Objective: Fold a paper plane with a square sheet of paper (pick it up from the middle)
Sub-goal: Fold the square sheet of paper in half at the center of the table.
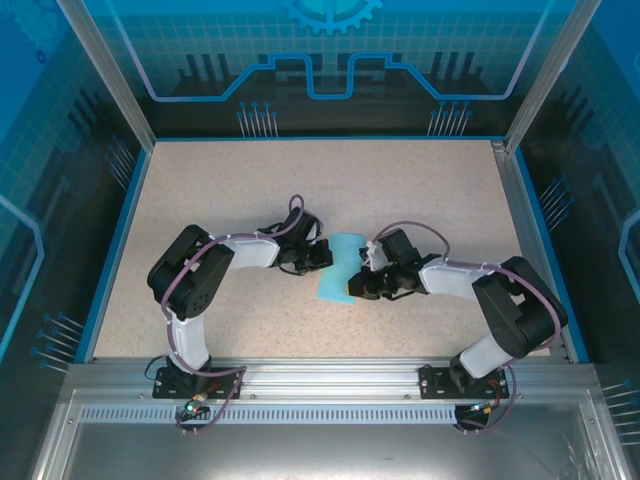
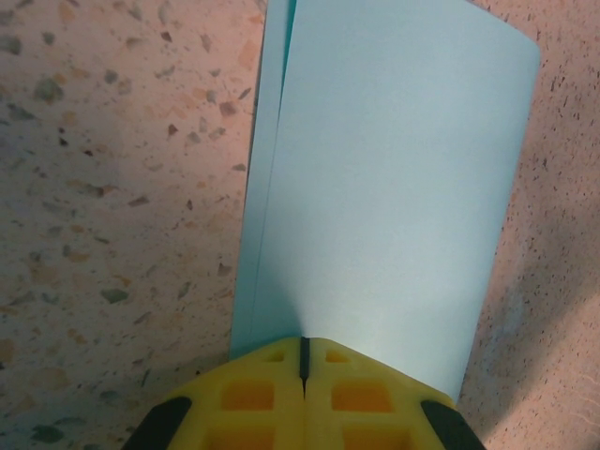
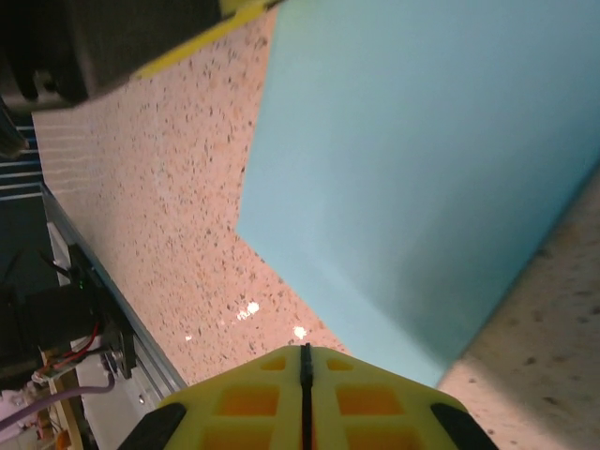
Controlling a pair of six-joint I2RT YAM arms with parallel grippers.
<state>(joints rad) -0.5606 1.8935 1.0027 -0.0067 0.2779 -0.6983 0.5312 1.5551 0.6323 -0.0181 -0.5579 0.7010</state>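
Note:
The square sheet of paper (image 1: pixel 338 268) is light blue and folded over into two layers, between the two grippers at the table's middle. In the left wrist view the paper (image 2: pixel 394 187) runs away from my left gripper (image 2: pixel 303 349), whose yellow jaws are shut on its near edge. From above, the left gripper (image 1: pixel 322 260) sits at the paper's left side. My right gripper (image 1: pixel 358 288) is at the paper's lower right corner. Its jaws (image 3: pixel 305 349) are pressed together just beside the paper's edge (image 3: pixel 422 169), with nothing seen between them.
The speckled beige table (image 1: pixel 250 190) is bordered by a blue rim and glass walls. An aluminium rail (image 1: pixel 330 375) runs along the near edge by the arm bases. The left arm's wrist (image 3: pixel 112 47) shows dark at the top left of the right wrist view.

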